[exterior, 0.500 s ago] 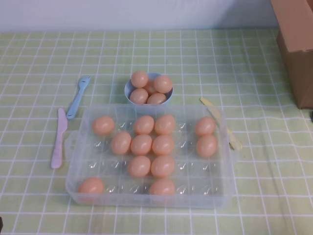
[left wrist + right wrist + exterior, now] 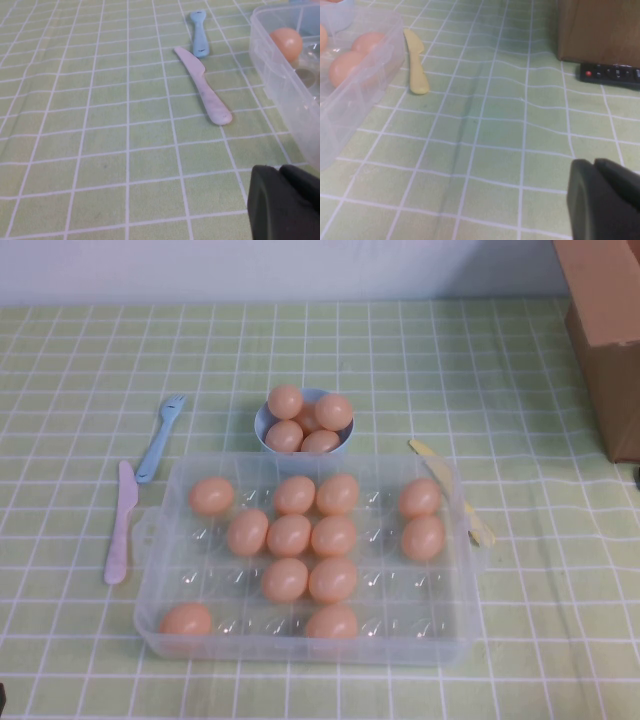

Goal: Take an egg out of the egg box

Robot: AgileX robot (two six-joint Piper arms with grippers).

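Checked cloth (image 2: 500, 360) under egg box (image 2: 450, 635); left claw (image 2: 285, 200), right claw (image 2: 605, 197) low.

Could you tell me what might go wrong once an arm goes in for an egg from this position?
The eggs sit packed in the middle of the egg box; closing on the egg could knock its touching neighbours. The yellow knife lies against the box's right wall, where the right gripper, parked low beside it, might sweep it. The left gripper faces the pink knife likewise.

Green checked tablecloth (image 2: 90, 350), laid with kitchenware

Egg box (image 2: 160, 630) near the front edge; bowl (image 2: 262, 422), fork (image 2: 160, 437), 2 knives and a cardboard box (image 2: 605, 330) around it.
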